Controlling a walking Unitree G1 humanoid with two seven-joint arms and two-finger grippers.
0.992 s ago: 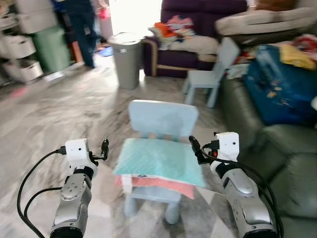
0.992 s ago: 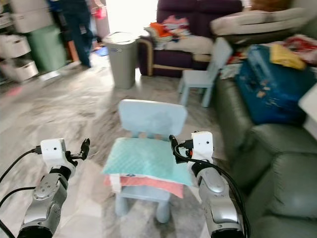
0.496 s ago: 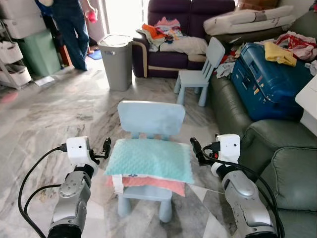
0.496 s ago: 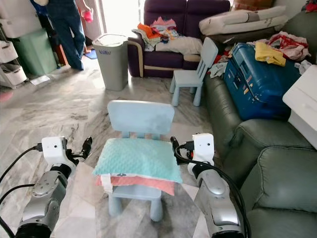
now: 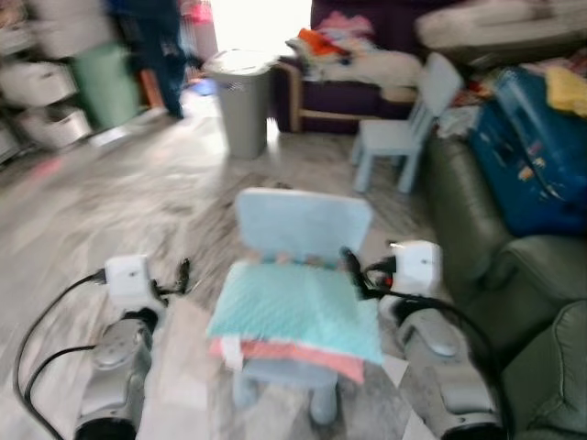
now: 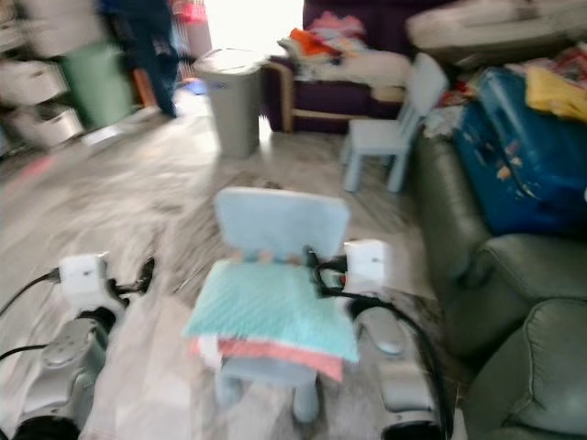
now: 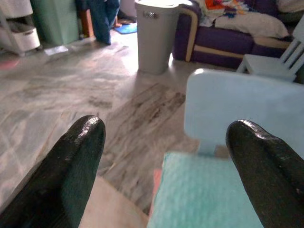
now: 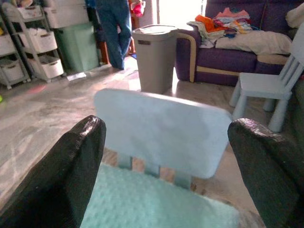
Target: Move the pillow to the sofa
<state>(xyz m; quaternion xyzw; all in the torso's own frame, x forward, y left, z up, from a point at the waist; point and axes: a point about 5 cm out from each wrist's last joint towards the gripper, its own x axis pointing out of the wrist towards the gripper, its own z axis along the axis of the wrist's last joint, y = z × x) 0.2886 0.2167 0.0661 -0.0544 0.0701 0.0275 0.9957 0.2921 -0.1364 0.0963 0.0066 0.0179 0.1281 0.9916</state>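
Your right gripper (image 6: 314, 268) hovers with its black fingers spread wide just at the right rear corner of the teal pillow (image 6: 271, 310), which lies on the seat of the small blue chair (image 6: 282, 221) atop a pink cushion (image 6: 275, 353). Your left gripper (image 5: 183, 275) is also spread apart, near the pillow's left edge but not touching it. The green sofa (image 6: 514, 302) sits off beyond your right gripper.

No text, label, brand or number can be read on anything here.
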